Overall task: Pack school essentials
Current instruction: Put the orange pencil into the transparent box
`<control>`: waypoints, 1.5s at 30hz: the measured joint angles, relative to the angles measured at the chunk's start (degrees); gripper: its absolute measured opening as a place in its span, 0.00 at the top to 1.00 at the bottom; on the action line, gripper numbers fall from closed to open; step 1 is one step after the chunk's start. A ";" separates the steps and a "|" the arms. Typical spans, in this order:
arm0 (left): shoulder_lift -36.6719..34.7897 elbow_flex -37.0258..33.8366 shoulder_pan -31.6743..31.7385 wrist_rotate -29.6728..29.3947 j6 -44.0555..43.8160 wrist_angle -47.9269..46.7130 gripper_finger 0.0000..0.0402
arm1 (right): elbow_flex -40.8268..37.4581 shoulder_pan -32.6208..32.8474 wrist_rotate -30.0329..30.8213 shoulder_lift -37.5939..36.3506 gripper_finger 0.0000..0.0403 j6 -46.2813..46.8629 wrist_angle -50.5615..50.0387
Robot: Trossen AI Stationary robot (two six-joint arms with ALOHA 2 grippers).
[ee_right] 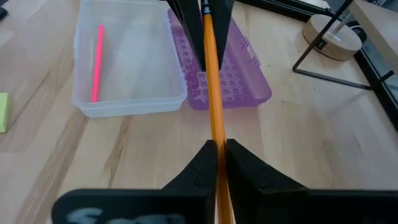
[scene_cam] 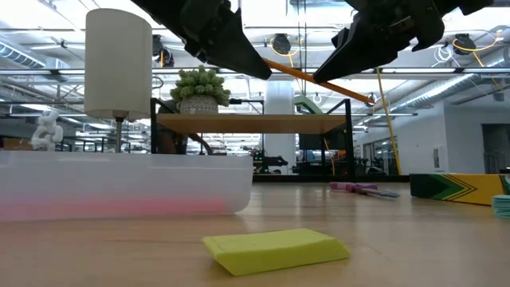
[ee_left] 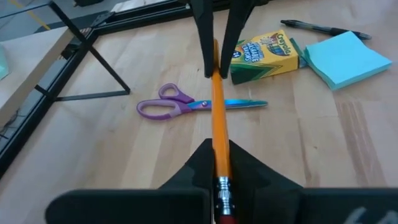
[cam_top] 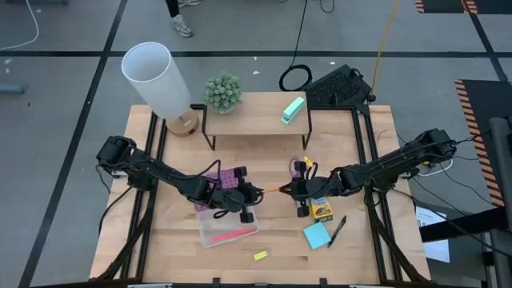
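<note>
I see the orange pencil [cam_top: 276, 190], a slim, smooth shaft, suspended at frame centre above the wood-grain table [cam_top: 352, 256]. The left gripper [cam_top: 254, 193] is clamped on its ferrule end; the right gripper [cam_top: 294, 190] is clamped on the other end. The pink pencil [cam_top: 231, 234] lies inside the clear case [cam_top: 210, 220].

Two dark, jointed arms, tapered black fingers [ee_left: 200, 163]

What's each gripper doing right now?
Left gripper: closed on the orange pencil.
Right gripper: closed on the same pencil, mid-handover above the table.
</note>
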 joint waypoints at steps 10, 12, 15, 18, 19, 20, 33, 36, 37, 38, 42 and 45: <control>0.00 0.00 0.04 1.75 0.34 -0.10 0.96 | 0.00 0.76 -0.07 0.00 0.56 0.47 1.78; 0.00 0.04 0.04 2.49 -0.63 -0.60 0.95 | 0.00 1.02 0.04 -0.18 0.46 0.27 1.98; -0.10 0.04 -0.58 3.44 -4.35 -2.83 0.96 | 0.00 1.56 -0.02 -1.00 0.32 0.24 1.77; -0.11 0.04 -2.29 3.23 -9.02 -5.27 0.96 | 0.00 2.39 0.08 -3.23 0.24 0.17 1.65; -0.11 0.04 -2.97 3.15 -10.46 -6.14 0.96 | 0.00 2.71 0.14 -4.30 0.23 0.15 1.65; -0.13 0.04 -3.74 3.09 -11.97 -6.91 0.96 | 0.00 3.09 0.25 -5.43 0.22 0.13 1.43; -4.82 0.04 -20.05 -2.24 -34.01 -22.56 0.96 | 0.00 7.32 1.55 -17.06 0.27 3.94 -11.07; -4.76 0.04 -23.68 -2.22 -39.66 -26.20 0.97 | 0.00 7.32 1.55 -17.77 0.28 5.35 -13.20; -4.76 0.04 -24.89 -2.23 -41.32 -27.16 0.97 | 0.00 7.32 1.55 -17.85 0.29 5.59 -13.78; -4.76 0.04 -25.96 -2.25 -43.15 -28.33 0.96 | 0.00 7.32 1.54 -17.86 0.29 5.78 -14.09; -4.76 0.04 -28.96 -2.23 -49.86 -32.84 0.96 | 0.00 7.32 1.53 -17.84 0.29 5.86 -15.82; -4.76 0.04 -30.66 -2.35 -54.15 -35.18 0.96 | 0.00 7.32 1.54 -17.84 0.29 5.86 -15.96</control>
